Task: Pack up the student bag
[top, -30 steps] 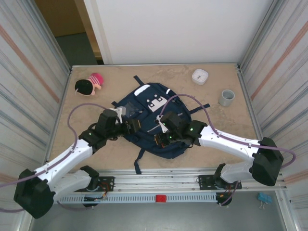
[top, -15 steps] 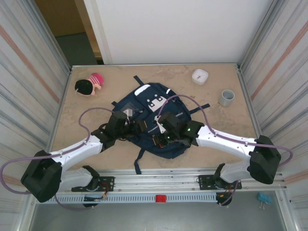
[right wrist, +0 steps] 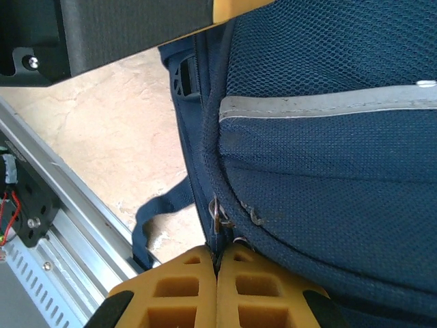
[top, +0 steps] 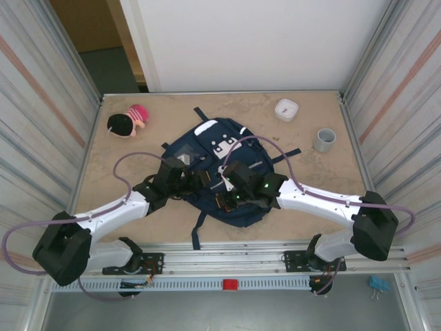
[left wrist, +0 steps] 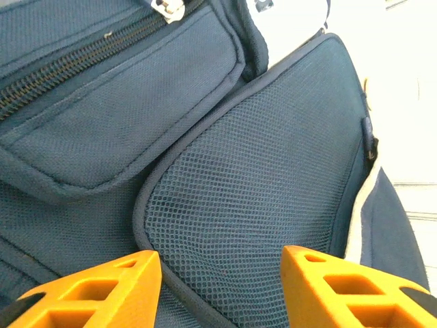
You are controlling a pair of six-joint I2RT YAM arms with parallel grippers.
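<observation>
1. The student bag (top: 219, 165) lies flat in the middle of the table (top: 310, 186), front pocket up. It has shifted only slightly over the last second.
2. The left gripper (top: 196, 181) has moved in from the bag's left edge to further over the fabric, and the left arm has swung inward with it.
3. In the left wrist view the left gripper (left wrist: 220, 260) has its jaws apart with nothing between them. They hang over the mesh pocket (left wrist: 259, 184), and touching or just above cannot be told.
4. The right gripper (top: 224, 200) has barely moved, only nudging left on the bag's near part.
5. In the right wrist view the right gripper (right wrist: 218, 256) has its jaws fully closed, tips right on the zipper line (right wrist: 210, 171). A zip pull (right wrist: 217, 220) sits just beyond the tips. Whether anything is pinched cannot be told.
6. The pink-and-black toy (top: 127, 122), white box (top: 286, 109) and grey roll (top: 324, 140) are unmoved, well apart from the bag.
7. Judgement: this is an early stage. The arms are setting up to hold and unzip the bag, and nothing is packed yet.
</observation>
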